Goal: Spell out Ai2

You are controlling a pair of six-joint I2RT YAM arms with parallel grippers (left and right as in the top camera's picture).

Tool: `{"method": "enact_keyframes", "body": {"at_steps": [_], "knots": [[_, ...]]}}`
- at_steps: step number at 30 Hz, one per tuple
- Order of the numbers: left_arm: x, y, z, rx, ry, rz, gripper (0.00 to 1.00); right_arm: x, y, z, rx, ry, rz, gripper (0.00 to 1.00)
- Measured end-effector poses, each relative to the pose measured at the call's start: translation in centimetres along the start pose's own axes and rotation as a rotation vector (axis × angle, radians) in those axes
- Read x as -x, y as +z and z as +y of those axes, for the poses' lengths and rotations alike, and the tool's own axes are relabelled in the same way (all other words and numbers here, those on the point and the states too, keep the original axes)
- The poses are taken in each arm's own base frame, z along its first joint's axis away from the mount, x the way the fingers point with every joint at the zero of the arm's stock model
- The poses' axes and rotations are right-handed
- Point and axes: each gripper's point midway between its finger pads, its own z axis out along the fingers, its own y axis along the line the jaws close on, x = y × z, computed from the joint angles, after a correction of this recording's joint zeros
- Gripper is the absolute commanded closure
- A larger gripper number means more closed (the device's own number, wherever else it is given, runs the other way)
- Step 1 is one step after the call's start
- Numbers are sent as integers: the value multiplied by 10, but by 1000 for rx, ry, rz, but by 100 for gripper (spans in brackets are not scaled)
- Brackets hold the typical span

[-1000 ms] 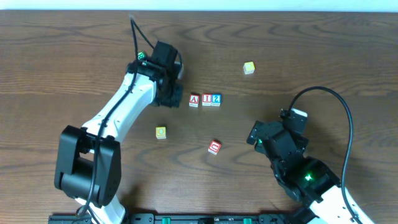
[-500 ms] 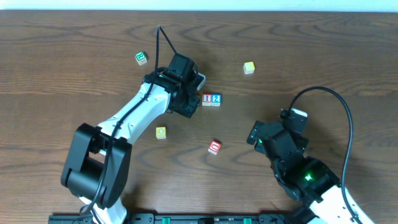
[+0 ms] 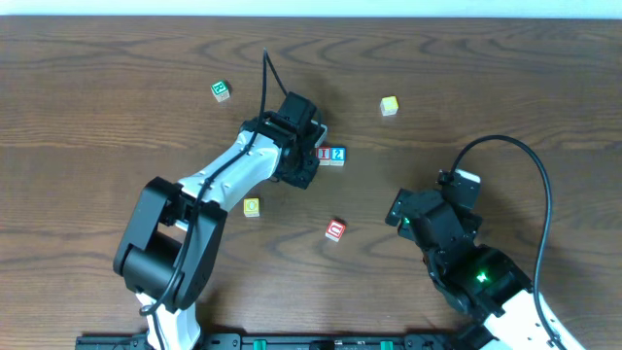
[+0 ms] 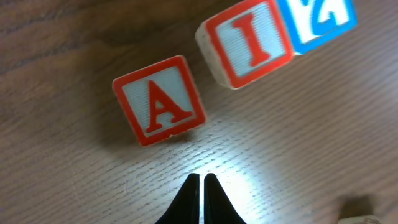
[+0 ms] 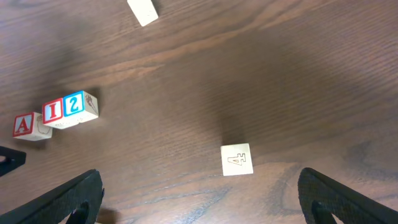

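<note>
Left pincer (image 4: 202, 185): tips pressed together, holding nothing, just above the wood surface (image 3: 505, 78) right beside the A cube (image 4: 160, 99). The A cube sits on the surface, rotated a bit out of line, with a narrow gap to the I cube (image 4: 249, 43). The I cube touches the 2 cube (image 4: 320, 22), and the two sit square to each other. Row reads A, I, 2 near the middle of the surface. In the overhead view the left arm covers the A cube, and only I and 2 show.

Right pincer (image 5: 199, 186): fingers wide apart, empty, low on the right side, well apart from the row.

Strays on the surface: green-framed cube (image 3: 221, 90) far-left of the row, yellow cube (image 3: 389, 106) far-right, red cube (image 3: 335, 230) on the near side, and small yellowish cube (image 3: 252, 206) by the left arm.
</note>
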Motion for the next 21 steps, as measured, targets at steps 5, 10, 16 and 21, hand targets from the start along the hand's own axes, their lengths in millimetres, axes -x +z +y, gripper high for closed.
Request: {"method": "enact_keyframes", "body": {"at_steps": [5,10,16,21], "knots": [[1,0,4,25,-29,-3,94,0,0,0,0,0,0,1],[3,0,5,30,-35,-14,94,0,0,0,0,0,0,1],[7,2,5,30,-44,-27,95,0,0,0,0,0,0,1],[7,8,4,28,-39,-26,94,0,0,0,0,0,0,1]]}}
